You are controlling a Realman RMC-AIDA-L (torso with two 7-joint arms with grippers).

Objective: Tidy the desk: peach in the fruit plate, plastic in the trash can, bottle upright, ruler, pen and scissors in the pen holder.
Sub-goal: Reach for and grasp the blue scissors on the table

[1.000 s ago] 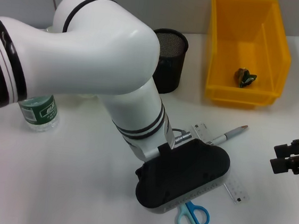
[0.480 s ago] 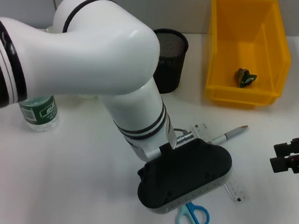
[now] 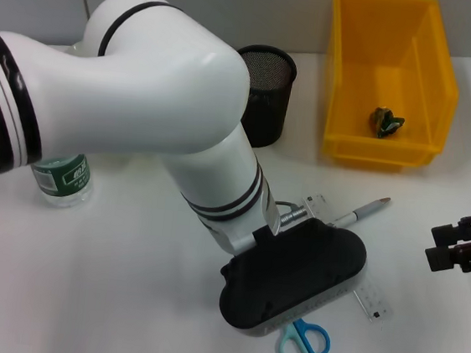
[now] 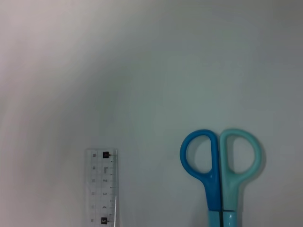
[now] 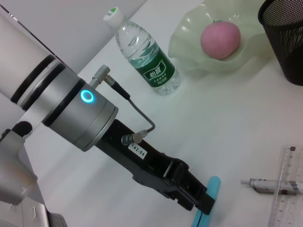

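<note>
Hovering low over the bench (image 3: 125, 266), your left gripper (image 5: 201, 205) has the scissors (image 4: 220, 165) just beneath its jaws, which are partly open. The ruler (image 4: 102, 187) lies flat beside them. Your right gripper (image 3: 464, 243) sits well apart, jaws open.

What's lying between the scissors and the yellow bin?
In the head view, the left gripper sits just above the scissors; beyond it lie the ruler and pen, before the bin.
</note>
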